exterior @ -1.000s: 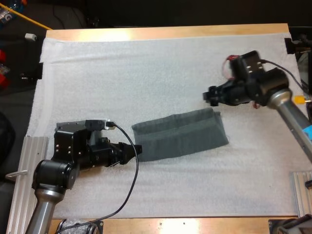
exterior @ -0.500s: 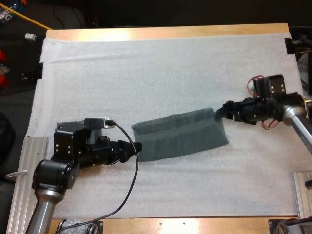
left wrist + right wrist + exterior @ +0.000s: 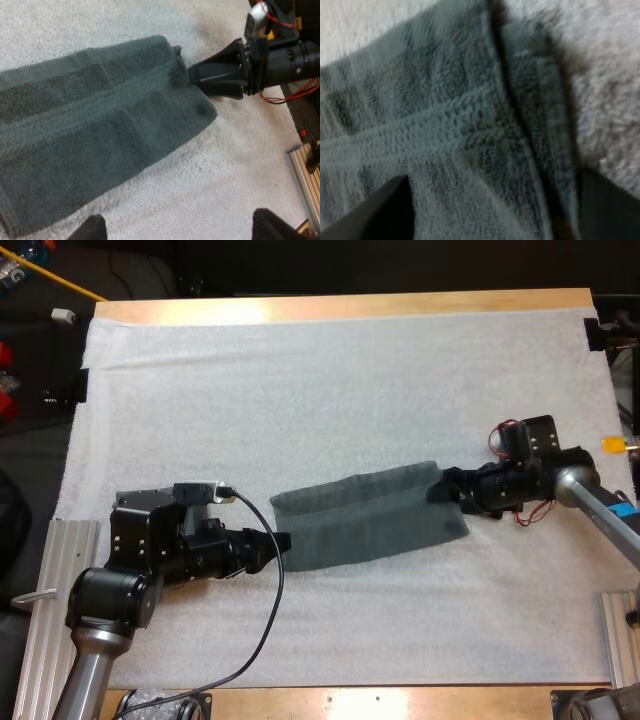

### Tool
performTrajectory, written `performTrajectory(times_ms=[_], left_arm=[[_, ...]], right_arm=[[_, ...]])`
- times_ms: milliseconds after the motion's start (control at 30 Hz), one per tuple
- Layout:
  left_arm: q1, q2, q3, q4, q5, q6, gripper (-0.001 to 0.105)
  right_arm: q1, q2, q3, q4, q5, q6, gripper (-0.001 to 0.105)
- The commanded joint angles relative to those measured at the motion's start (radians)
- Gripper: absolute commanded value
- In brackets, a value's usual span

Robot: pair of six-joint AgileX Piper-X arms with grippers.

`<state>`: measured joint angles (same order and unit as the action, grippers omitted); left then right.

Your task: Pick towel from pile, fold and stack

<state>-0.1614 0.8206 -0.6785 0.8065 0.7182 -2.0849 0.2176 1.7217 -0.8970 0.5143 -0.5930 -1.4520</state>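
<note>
Since a second ago the right gripper (image 3: 441,490) has come down to the right end of the folded grey-green towel (image 3: 370,515), its fingers (image 3: 385,210) spread wide over the cloth. The left gripper (image 3: 284,547) hovers well above the towel's left end, fingers apart and holding nothing. The towel lies mid-mat (image 3: 300,390).

You get bright, even overhead light on the mat (image 3: 330,370), which washes out pale. Glare sits on the table (image 3: 300,308) edge at 12 o'clock. Beyond it, and at 9 o'clock, the room falls dark. The towel (image 3: 370,515) casts a thin, soft shadow; the right wrist view is dimmer, with a grey shadow beside its hem.
</note>
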Motion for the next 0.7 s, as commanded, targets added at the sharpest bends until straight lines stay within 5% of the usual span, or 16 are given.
performTrajectory(times_ms=[0,267,500,667], left_arm=[[0.002,-0.007,-0.003,0.004,-0.003,-0.005,0.058],[0.002,-0.007,-0.003,0.004,-0.003,-0.005,0.058],[0.002,-0.007,-0.003,0.058,0.021,0.049,0.058],[0.002,-0.007,-0.003,0.169,0.021,0.166,0.058]], right_arm=[[0.014,0.014,0.000,0.007,-0.017,0.004,0.059],[0.043,0.004,0.000,0.036,0.087,0.038,0.000],[0.043,-0.123,0.000,0.204,0.417,-0.048,0.000],[0.043,-0.249,0.000,0.388,0.789,-0.204,0.000]])
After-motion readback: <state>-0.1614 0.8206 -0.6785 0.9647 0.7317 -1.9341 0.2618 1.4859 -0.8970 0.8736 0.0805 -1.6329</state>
